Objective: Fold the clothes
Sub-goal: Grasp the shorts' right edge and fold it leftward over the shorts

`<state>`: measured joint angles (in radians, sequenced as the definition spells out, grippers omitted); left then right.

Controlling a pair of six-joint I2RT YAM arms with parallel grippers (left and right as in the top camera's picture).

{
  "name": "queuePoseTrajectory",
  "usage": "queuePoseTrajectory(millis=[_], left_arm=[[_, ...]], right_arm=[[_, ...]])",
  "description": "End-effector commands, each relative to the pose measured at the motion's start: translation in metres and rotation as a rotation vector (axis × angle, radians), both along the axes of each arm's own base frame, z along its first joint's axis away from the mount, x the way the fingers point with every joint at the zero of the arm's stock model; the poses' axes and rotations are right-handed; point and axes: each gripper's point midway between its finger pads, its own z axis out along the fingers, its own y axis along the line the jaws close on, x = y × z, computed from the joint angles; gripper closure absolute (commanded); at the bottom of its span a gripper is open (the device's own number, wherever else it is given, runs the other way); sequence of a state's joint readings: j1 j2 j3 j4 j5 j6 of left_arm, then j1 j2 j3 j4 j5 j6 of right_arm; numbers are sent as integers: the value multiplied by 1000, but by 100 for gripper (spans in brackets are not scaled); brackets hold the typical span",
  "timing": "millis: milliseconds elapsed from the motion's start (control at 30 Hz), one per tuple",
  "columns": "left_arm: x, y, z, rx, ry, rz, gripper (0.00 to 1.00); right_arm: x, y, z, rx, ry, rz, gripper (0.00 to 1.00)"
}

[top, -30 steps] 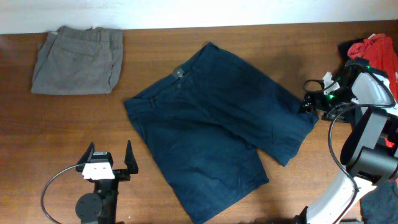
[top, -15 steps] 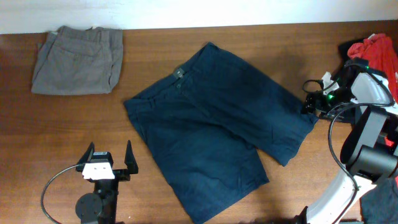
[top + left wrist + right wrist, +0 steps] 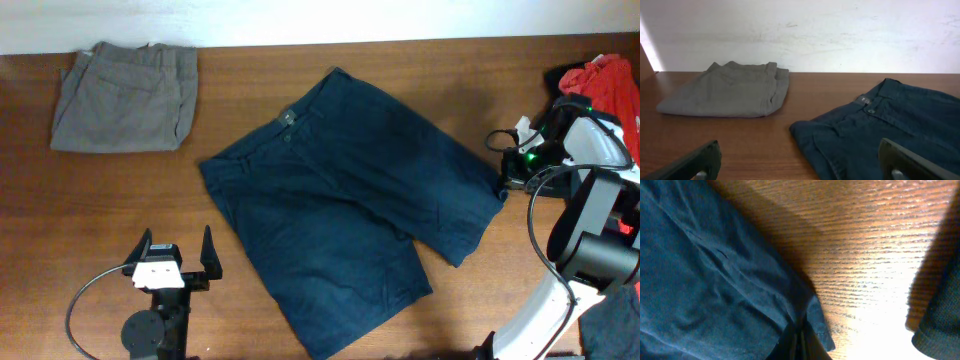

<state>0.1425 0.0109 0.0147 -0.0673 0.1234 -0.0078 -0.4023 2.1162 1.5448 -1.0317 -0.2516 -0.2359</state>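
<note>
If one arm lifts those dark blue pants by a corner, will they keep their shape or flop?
Probably floppy: the navy pants lie flat and creased on the table, so a lifted corner would likely drape. The weave looks thick, denim-like, so perhaps heavyish for cloth. Pushed, they'd probably bunch rather than slide.

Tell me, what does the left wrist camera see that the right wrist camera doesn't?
Only the left wrist view shows the folded grey trousers, the white wall, the waistband of the navy trousers and the open left pincer. Only the right wrist view shows a close-up of an edge of those trousers beside brightly lit wood. Both show the navy trousers and the wooden table.
</note>
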Motion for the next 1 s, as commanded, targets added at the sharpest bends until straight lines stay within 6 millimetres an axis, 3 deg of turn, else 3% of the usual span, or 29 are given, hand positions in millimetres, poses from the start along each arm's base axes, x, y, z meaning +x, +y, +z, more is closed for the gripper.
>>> queuePoseTrajectory(millis=[0, 100, 300, 567, 733, 967], left_arm=[[0, -3, -2, 3, 1, -14, 1], [0, -3, -2, 3, 1, -14, 1], [0, -3, -2, 3, 1, -14, 1], [0, -3, -2, 3, 1, -14, 1], [0, -3, -2, 3, 1, -14, 1], [0, -3, -2, 3, 1, -14, 1]], right_arm=[[0, 1, -3, 3, 16, -26, 96], [3, 0, 9, -3, 2, -55, 96], [4, 10, 52, 20, -46, -77, 96], [-8, 61, 94, 63, -51, -11, 96], [-19, 103, 122, 64, -69, 71, 96], [-62, 157, 157, 79, -14, 164, 96]])
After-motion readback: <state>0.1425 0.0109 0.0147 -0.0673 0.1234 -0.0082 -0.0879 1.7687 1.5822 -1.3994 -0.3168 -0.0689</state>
